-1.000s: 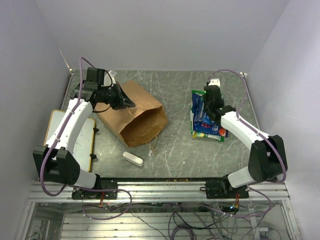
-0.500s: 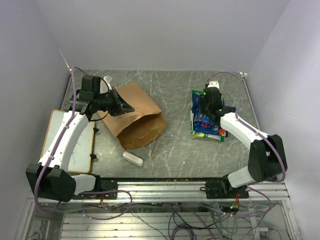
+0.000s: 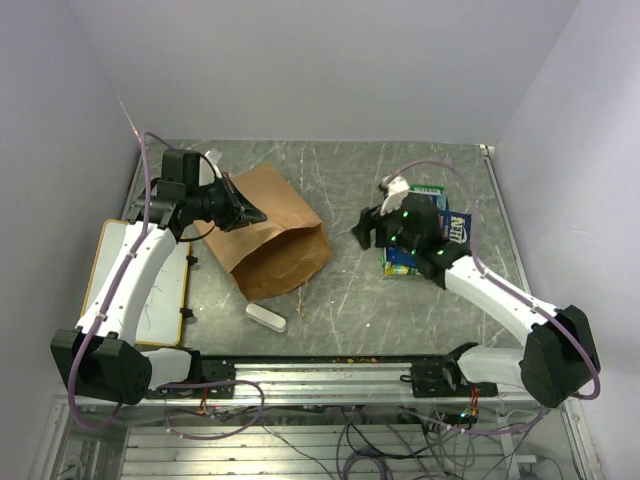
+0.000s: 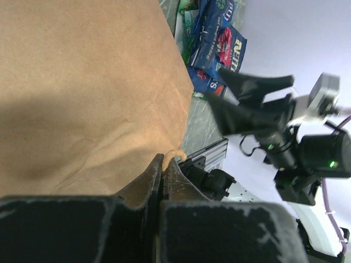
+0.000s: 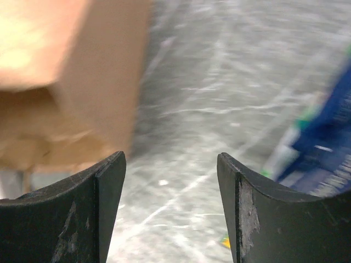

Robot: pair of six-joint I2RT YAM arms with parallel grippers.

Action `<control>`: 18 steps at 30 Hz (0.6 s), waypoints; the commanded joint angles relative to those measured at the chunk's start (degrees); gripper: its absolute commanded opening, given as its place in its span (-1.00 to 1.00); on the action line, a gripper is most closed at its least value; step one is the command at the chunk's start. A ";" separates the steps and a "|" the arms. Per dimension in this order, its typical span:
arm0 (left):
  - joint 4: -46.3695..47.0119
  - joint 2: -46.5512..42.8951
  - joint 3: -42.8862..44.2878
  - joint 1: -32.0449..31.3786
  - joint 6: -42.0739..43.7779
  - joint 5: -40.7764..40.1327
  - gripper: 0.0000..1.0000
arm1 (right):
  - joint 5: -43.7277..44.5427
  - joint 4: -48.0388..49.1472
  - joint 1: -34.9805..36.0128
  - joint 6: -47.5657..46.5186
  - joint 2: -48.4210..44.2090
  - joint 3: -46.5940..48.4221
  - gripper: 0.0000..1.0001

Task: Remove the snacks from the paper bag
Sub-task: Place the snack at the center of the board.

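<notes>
The brown paper bag point(image 3: 272, 240) lies tilted on the table, its mouth facing the near edge. My left gripper point(image 3: 250, 213) is shut on the bag's twisted handle point(image 4: 176, 153) at the far rim, and brown paper point(image 4: 82, 82) fills the left wrist view. Several green-and-white and blue snacks point(image 3: 452, 228) lie piled at the right, partly hidden by my right arm. They also appear as snacks point(image 4: 216, 44) in the left wrist view and as a blurred blue edge of snacks point(image 5: 329, 126) in the right wrist view. My right gripper point(image 3: 366, 229) stands open and empty over bare table between pile and bag point(image 5: 55, 71).
A small white oblong block point(image 3: 266, 317) lies near the front edge below the bag. A white board with a wooden frame point(image 3: 160, 285) sits at the left under my left arm. Walls close in the table at the back and on both sides.
My right gripper has opened, left the snack pile and swung left toward the bag. The left arm shifted slightly toward the near edge with the bag's handle, then held still.
</notes>
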 commanded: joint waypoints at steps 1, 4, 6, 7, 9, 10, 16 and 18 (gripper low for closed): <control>-0.17 -0.61 1.84 -0.22 0.17 -0.93 -0.86 | -8.18 11.92 10.63 -4.76 -2.90 -4.89 0.34; 0.42 -0.66 2.21 -0.22 -0.32 -0.56 -0.86 | -12.09 19.57 17.53 -15.11 -3.49 -9.72 0.34; -0.15 -0.60 2.77 -0.22 0.12 -0.65 -0.86 | -15.41 24.12 20.22 -20.59 -2.46 -11.43 0.34; -0.48 -0.51 3.10 -0.22 0.56 -0.59 -0.86 | -16.87 26.34 21.40 -23.11 -1.41 -11.92 0.34; -1.54 -0.37 3.61 -0.22 1.25 -0.51 -0.86 | -19.81 29.36 22.81 -28.06 1.49 -11.43 0.33; -2.11 -0.25 3.96 -0.22 1.76 -0.57 -0.86 | -20.76 29.17 23.72 -30.78 3.33 -10.43 0.33; -4.14 0.46 6.41 -0.22 4.14 -0.95 -0.86 | -17.66 27.25 27.14 -36.89 14.49 -2.26 0.32; -3.86 0.63 7.09 -0.22 4.40 -0.65 -0.86 | -17.44 27.64 27.35 -36.25 17.18 -0.70 0.32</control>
